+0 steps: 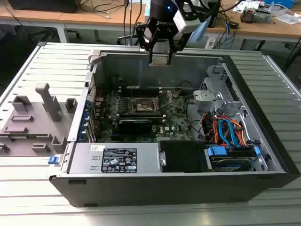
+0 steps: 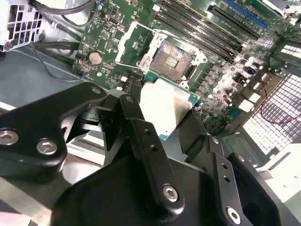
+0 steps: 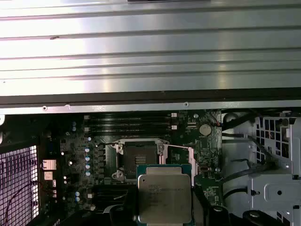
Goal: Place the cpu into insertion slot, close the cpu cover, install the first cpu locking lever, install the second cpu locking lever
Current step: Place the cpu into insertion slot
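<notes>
pincer (image 2: 165,114) clamping cpu (image 3: 164,193) edges, open insertion slot (image 3: 139,157) well below

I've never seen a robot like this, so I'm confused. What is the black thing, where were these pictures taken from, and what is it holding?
It is a robot arm. Its grasping part, the end effector, hangs over an open computer case lying on a ribbed metal table. The exterior view comes from a camera standing off the arm. Both wrist views come from cameras riding on the arm, looking into the case. The end effector is shut on the cpu, a small flat silvery chip. Beneath it, in the green circuit board, sits the insertion slot, a dark square socket with nothing in it yet. On the exterior view's left stands a grey holder.
</notes>
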You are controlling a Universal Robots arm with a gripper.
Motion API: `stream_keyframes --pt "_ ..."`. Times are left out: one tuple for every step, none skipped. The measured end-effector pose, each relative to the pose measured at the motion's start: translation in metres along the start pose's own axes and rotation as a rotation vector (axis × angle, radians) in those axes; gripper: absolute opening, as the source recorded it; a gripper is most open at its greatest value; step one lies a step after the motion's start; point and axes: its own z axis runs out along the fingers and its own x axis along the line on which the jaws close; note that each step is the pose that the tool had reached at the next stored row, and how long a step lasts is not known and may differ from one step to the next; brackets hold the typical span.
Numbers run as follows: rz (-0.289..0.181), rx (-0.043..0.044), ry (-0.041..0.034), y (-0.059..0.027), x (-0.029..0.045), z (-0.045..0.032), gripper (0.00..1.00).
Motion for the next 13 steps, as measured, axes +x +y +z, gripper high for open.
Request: stream_keyframes --pt "0.000 0.0003 0.0000 0.0000 0.0000 0.0000 0.55" --pt "0.000 0.0003 0.0000 0.0000 0.0000 0.0005 0.55" --pt "0.000 0.0004 0.0000 0.0001 0.0000 0.0015 0.55" --pt "0.000 0.0003 0.0000 0.0001 0.0000 0.0016 0.55" --pt "0.000 0.0004 0.0000 0.0001 0.0000 0.0016 0.55" --pt "0.000 0.0004 0.0000 0.0001 0.0000 0.0017 0.55" --pt "0.000 0.0003 0.0000 0.0001 0.0000 0.0019 0.55" --pt "0.000 0.0003 0.0000 0.0001 0.0000 0.0021 0.55" --pt "0.000 0.0003 0.0000 0.0001 0.0000 0.0022 0.55" --pt "0.000 0.0004 0.0000 0.0001 0.0000 0.0023 0.55" --pt "0.000 0.0003 0.0000 0.0001 0.0000 0.0025 0.55" --pt "0.000 0.0004 0.0000 0.0001 0.0000 0.0026 0.55" --pt "0.000 0.0004 0.0000 0.0001 0.0000 0.0028 0.55"
